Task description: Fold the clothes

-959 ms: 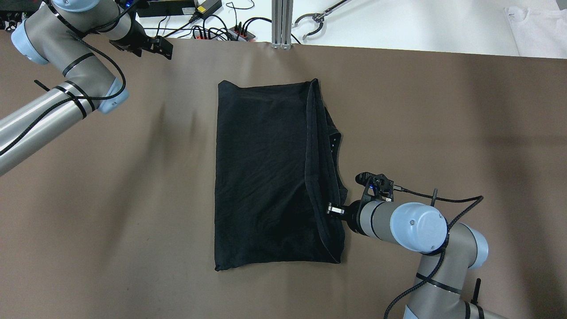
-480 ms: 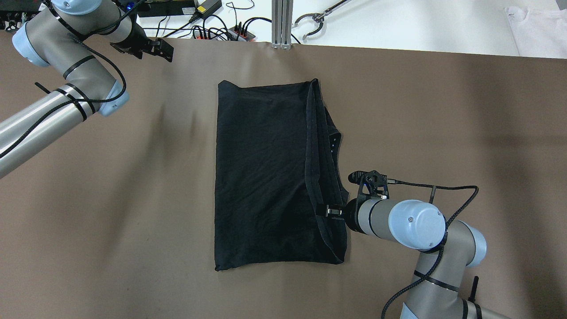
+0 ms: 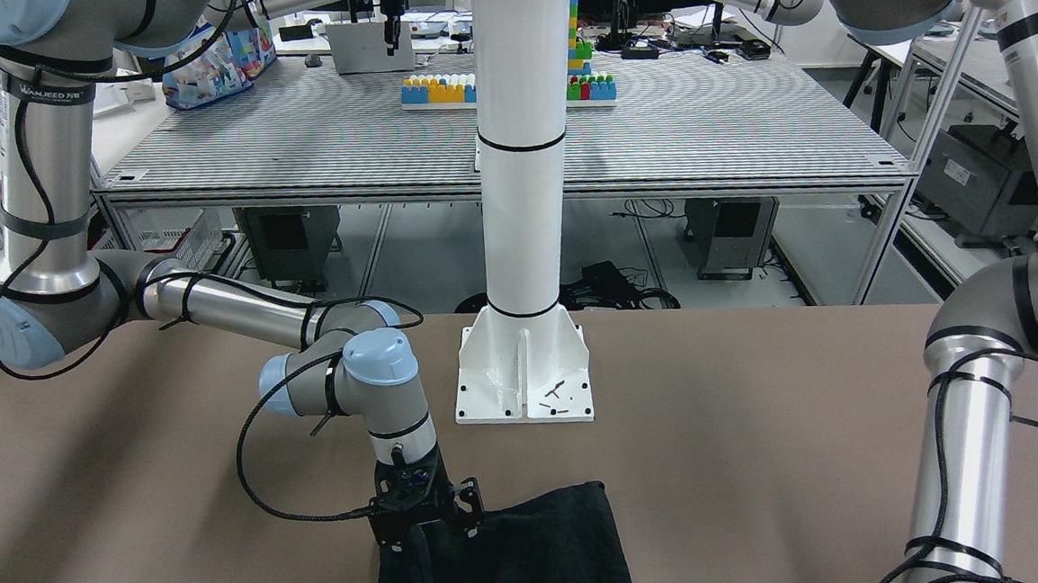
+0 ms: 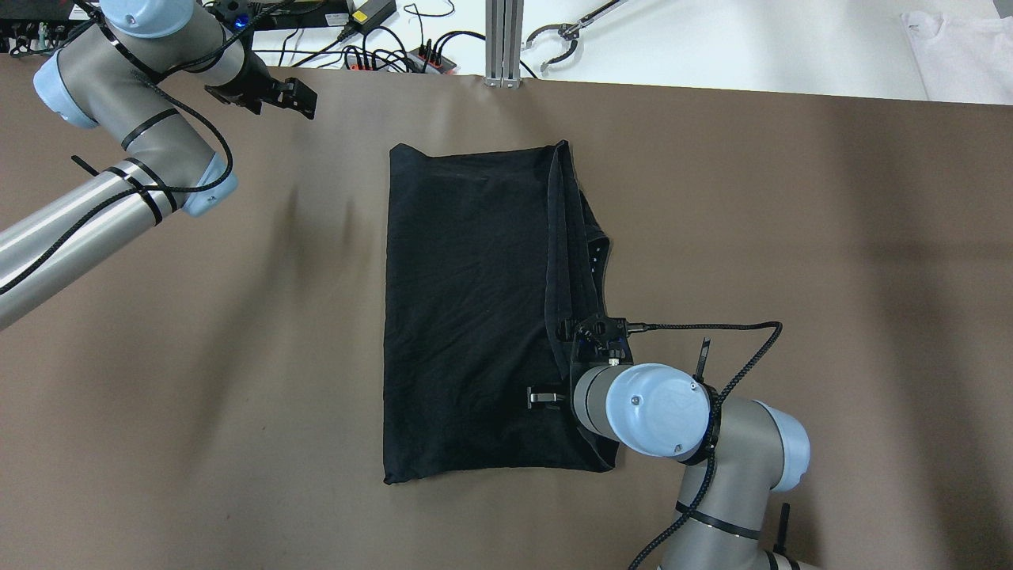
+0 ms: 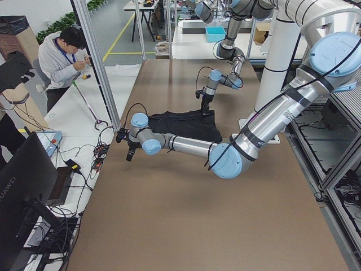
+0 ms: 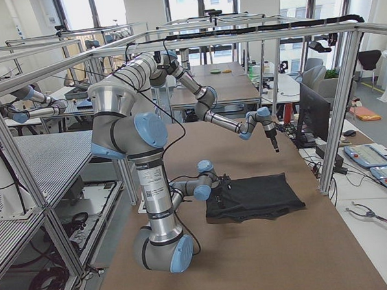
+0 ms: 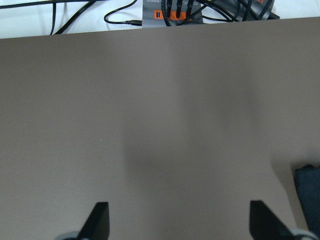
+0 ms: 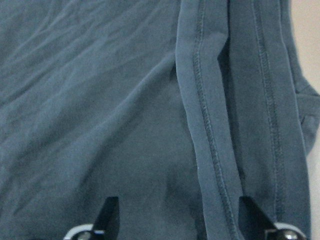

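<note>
The clothes [image 4: 467, 317] lie folded flat mid-desk [image 4: 791, 237]. My right end effector [image 8: 179, 222] hangs spread wide over their near right part; only its wrist view shows the stitched hem [image 8: 207, 130] between the fingers. My left end effector [image 7: 180, 222], also spread, is over bare desk far left, a power strip [image 7: 172, 11] beyond. The front view adds a white pole [image 3: 522, 192] on my side of the clothes.
</note>
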{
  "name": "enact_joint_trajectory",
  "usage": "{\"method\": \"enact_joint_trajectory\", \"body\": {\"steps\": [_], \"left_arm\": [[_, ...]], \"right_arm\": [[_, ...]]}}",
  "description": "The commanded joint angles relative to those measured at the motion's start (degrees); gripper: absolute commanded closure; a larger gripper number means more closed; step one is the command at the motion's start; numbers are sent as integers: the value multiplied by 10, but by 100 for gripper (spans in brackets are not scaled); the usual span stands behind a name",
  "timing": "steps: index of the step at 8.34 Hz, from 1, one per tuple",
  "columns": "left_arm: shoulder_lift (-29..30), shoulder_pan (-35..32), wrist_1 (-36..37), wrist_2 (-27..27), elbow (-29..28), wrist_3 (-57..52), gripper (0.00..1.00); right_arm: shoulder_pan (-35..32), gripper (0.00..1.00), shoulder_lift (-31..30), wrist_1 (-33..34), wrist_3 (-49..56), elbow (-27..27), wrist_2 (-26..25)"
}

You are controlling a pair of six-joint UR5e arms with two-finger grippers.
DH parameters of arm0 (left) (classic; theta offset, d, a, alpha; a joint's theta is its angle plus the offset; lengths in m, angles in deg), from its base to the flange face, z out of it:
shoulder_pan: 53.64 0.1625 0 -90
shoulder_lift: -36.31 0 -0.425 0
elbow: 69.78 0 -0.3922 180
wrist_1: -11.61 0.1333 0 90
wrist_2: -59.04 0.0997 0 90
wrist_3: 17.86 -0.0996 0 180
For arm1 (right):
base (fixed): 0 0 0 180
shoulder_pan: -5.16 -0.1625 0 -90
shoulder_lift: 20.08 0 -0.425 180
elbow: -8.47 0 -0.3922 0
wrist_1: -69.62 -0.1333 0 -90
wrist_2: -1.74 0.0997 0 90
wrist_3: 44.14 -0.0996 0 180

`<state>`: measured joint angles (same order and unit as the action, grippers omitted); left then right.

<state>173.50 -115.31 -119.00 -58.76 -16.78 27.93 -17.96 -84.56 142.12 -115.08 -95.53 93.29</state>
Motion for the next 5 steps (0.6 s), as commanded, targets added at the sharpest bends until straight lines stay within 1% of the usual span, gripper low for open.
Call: {"method": "enact_joint_trajectory", "body": {"steps": [1, 2, 4, 5], "left_arm": [[-1, 2, 0, 0, 0, 6, 0], [-1, 2, 0, 0, 0, 6, 0], [-2, 2, 0, 0, 0, 6, 0], [-4, 2, 0, 0, 0, 6, 0]], "right_arm": [[39, 23, -21, 20, 127, -3, -67], [43, 28, -35, 20, 159, -10, -77], [62, 40, -64, 30, 164, -51, -90], [62, 46, -65, 33, 163, -53, -93]]}}
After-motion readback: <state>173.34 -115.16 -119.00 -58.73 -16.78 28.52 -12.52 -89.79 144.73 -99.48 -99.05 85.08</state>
